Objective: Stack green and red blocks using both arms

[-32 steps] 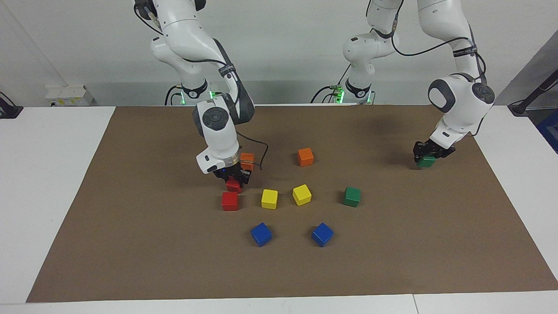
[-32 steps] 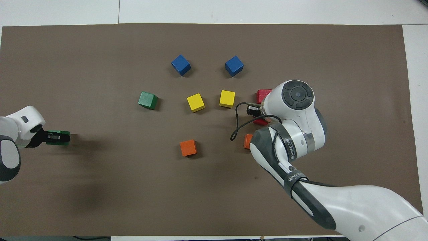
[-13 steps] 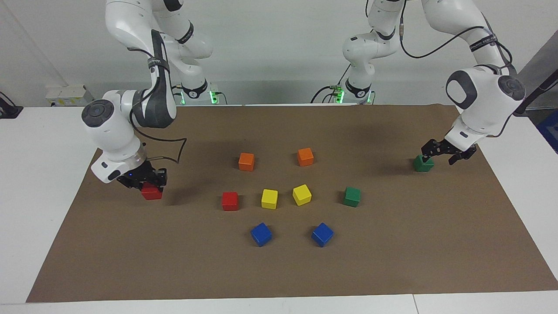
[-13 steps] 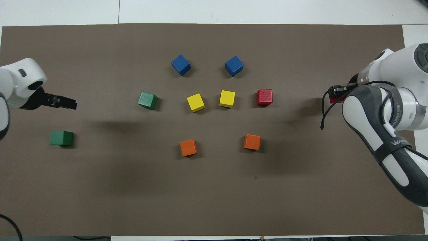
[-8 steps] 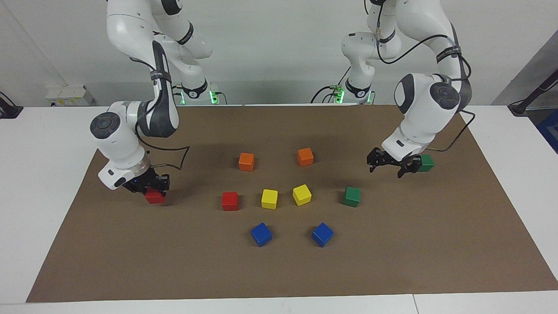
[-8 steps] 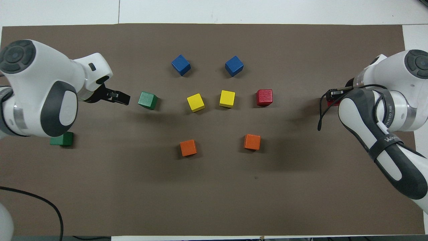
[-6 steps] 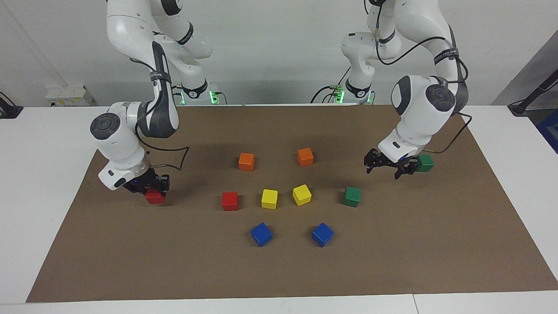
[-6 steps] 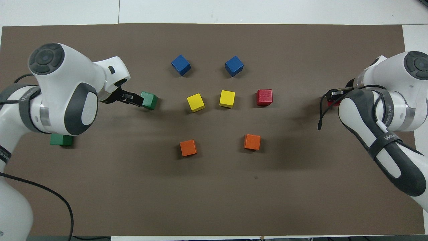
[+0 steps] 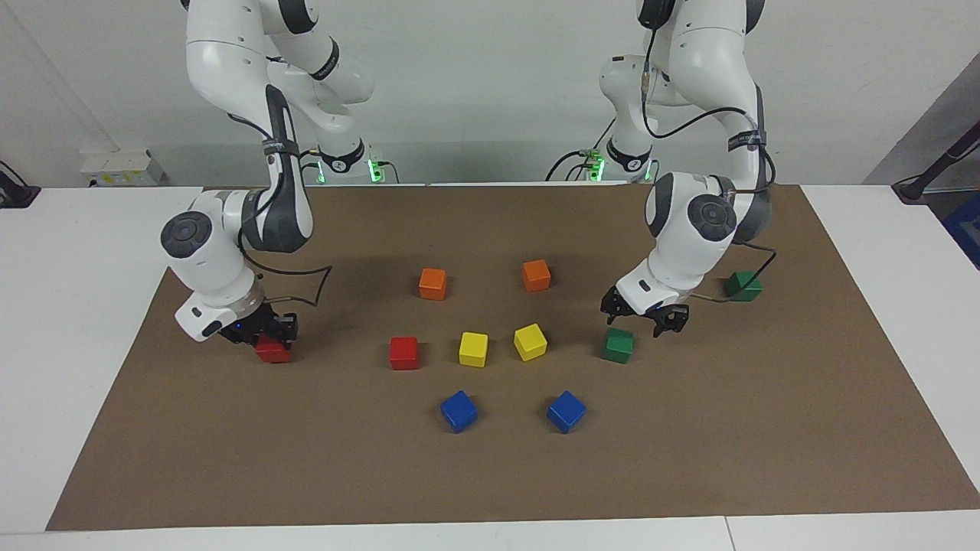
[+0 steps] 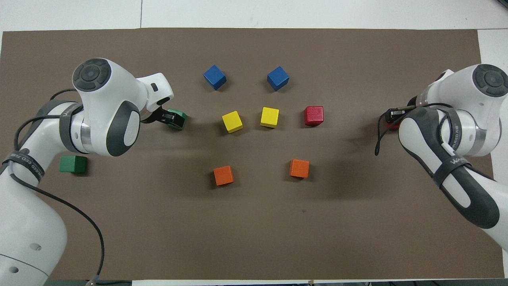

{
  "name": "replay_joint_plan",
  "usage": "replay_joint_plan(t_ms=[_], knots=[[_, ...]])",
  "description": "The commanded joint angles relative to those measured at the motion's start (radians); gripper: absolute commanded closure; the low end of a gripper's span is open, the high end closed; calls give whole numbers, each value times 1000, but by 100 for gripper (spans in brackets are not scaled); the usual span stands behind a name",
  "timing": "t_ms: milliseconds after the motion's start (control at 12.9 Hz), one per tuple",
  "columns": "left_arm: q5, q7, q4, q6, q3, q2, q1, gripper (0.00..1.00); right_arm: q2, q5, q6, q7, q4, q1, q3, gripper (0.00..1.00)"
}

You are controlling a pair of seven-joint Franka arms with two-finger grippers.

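One green block (image 9: 743, 285) sits alone on the brown mat at the left arm's end; it also shows in the overhead view (image 10: 73, 163). My left gripper (image 9: 641, 317) is open and empty, just above the second green block (image 9: 618, 344), which it partly covers in the overhead view (image 10: 177, 119). My right gripper (image 9: 264, 334) is shut on a red block (image 9: 273, 351), low at the mat near the right arm's end. That block is mostly hidden in the overhead view (image 10: 392, 126). The other red block (image 9: 403, 353) stands free beside the yellow cubes.
Two yellow cubes (image 9: 473, 348) (image 9: 530, 341) lie between the free red block and the green block under my left gripper. Two orange cubes (image 9: 432, 283) (image 9: 536, 275) lie nearer the robots, two blue cubes (image 9: 458, 411) (image 9: 566, 411) farther. The brown mat (image 9: 490, 474) covers the table.
My left gripper let go of the green block at the left arm's end and swung over the second green block. My right gripper carried its red block to the right arm's end and lowered it.
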Motion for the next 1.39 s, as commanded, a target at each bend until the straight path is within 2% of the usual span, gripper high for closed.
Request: replay_joint_plan(t_ms=[0, 463, 541, 618, 695, 772, 849, 1081, 1236, 1313], knots=[[-12, 2, 8, 54, 17, 33, -39, 0, -3, -10, 51, -14, -35, -17, 12, 100], [-8, 5, -51, 126, 17, 37, -48, 0, -2, -10, 54, -15, -41, -23, 12, 100], [-10, 4, -51, 136, 17, 38, -51, 0, -2, -10, 54, -14, -41, -23, 12, 49], [-10, 2, -52, 145, 17, 40, -52, 0, -2, -10, 54, -9, -40, -23, 12, 8], [-10, -1, -58, 147, 17, 38, -59, 23, -2, -10, 53, -11, -41, -22, 12, 0], [-10, -1, -58, 145, 17, 38, -59, 57, -2, -10, 53, -9, -41, -22, 12, 0], [-10, -1, -58, 144, 17, 38, -57, 97, -3, -10, 48, -9, -37, -20, 12, 0], [-12, -2, -54, 122, 17, 37, -53, 100, -49, -10, -1, -7, -9, -8, 12, 0], [-15, -4, -39, 38, 20, 18, -39, 100, -89, -10, -164, -6, 102, 9, 14, 0], [-15, 5, -48, -26, 23, -49, -5, 100, -85, -10, -264, 21, 199, 26, 14, 0]])
